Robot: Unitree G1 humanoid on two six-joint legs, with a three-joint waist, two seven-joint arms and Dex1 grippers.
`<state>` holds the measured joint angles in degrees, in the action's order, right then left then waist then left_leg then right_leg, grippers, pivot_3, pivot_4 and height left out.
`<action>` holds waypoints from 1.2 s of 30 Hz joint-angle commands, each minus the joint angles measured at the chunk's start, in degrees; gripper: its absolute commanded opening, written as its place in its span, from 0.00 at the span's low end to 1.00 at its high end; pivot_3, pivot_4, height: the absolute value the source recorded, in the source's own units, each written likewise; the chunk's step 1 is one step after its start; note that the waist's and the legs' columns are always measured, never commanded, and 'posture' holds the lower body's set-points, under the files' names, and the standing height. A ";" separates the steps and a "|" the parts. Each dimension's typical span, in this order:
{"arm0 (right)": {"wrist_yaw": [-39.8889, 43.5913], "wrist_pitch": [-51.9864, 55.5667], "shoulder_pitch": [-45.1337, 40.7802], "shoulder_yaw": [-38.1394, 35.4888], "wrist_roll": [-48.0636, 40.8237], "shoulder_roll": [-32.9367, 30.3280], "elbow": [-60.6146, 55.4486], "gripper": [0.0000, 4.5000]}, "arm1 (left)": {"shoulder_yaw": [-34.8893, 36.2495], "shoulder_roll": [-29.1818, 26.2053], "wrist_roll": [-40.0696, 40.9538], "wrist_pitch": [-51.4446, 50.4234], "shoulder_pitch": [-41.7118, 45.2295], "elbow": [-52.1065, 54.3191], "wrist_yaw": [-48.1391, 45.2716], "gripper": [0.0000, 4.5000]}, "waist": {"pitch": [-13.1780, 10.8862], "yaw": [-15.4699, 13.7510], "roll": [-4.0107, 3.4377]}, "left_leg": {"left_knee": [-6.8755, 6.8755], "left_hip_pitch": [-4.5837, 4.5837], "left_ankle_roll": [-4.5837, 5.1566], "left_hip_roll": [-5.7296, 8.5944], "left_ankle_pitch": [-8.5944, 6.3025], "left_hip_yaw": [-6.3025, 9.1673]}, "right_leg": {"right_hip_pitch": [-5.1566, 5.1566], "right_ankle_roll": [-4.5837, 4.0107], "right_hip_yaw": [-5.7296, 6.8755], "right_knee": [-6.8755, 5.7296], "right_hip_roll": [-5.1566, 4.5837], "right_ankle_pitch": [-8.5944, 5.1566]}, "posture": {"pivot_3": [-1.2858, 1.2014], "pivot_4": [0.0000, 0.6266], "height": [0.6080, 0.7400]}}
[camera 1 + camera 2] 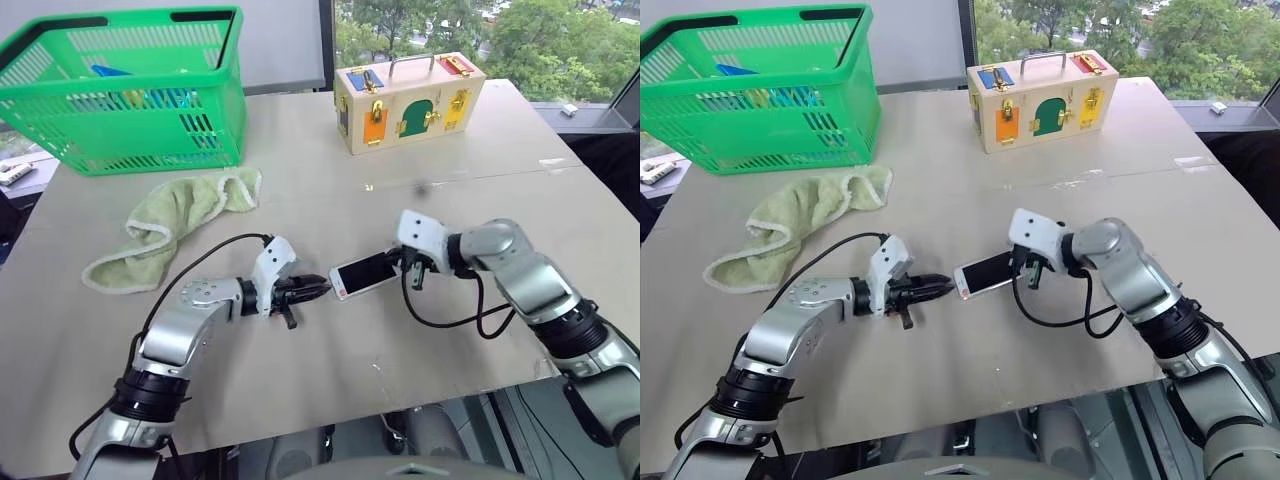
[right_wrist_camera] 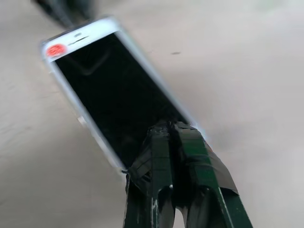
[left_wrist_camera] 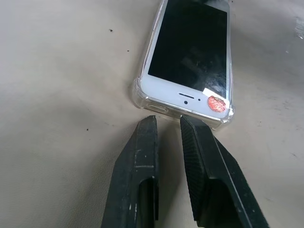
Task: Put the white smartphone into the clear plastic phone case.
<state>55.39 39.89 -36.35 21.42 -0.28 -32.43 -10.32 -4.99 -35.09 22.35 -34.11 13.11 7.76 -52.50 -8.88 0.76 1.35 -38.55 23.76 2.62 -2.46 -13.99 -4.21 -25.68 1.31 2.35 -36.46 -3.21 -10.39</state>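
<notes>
Seating step, judged nearly finished. Left tool (image 3: 166, 124), fingers narrowly apart and holding nothing, just short of the white smartphone (image 3: 190, 47), already lying in the clear plastic phone case (image 3: 137, 90) on the desk (image 1: 330, 380). Right tool (image 2: 168, 127), fingers together, pressing the far end of the screen. Next: press corners home. Beyond, well apart: towel (image 1: 170, 225), green basket (image 1: 130, 90), wooden latch box (image 1: 408, 100). Nothing blocking.

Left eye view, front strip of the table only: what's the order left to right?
left gripper → white smartphone, seated in the clear plastic phone case → right gripper, shut, tips on the phone's far end.
</notes>
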 commanded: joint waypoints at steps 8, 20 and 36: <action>-1.74 -0.17 4.80 -5.88 -5.92 -0.50 -5.98 0.00 | -0.67 3.70 5.07 -1.76 4.47 1.64 -2.02 0.18 | -0.06 -0.52 0.04 | 0.07 0.09 0.00 0.14 0.00 -0.01 | 0.03 0.01 -0.01 0.19 -0.02 0.00 | 0.52 0.24 1.00; -5.82 0.17 2.98 -3.15 -4.29 2.42 2.11 0.00 | -7.23 7.25 -3.57 4.04 7.21 -5.22 -0.07 0.18 | -0.07 -0.16 0.07 | 0.12 0.03 0.00 0.12 0.00 0.03 | 0.06 0.00 -0.02 0.20 0.12 0.00 | 0.52 0.24 1.00; -3.52 1.88 1.53 2.04 -3.09 2.63 8.30 0.00 | -7.68 7.22 -5.44 8.19 4.33 -5.28 -0.01 0.01 | -0.02 -0.14 0.06 | 0.07 -0.02 0.00 0.13 0.00 -0.01 | 0.10 0.01 -0.06 0.17 0.08 0.00 | 0.52 0.24 1.00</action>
<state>51.26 40.17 -35.23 21.92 -4.42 -29.22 -3.68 -11.76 -27.66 18.08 -25.66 18.21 2.68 -52.62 -8.90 0.61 1.41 -38.48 23.73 2.63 -2.33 -13.99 -4.22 -25.57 1.32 2.28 -36.31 -3.13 -10.39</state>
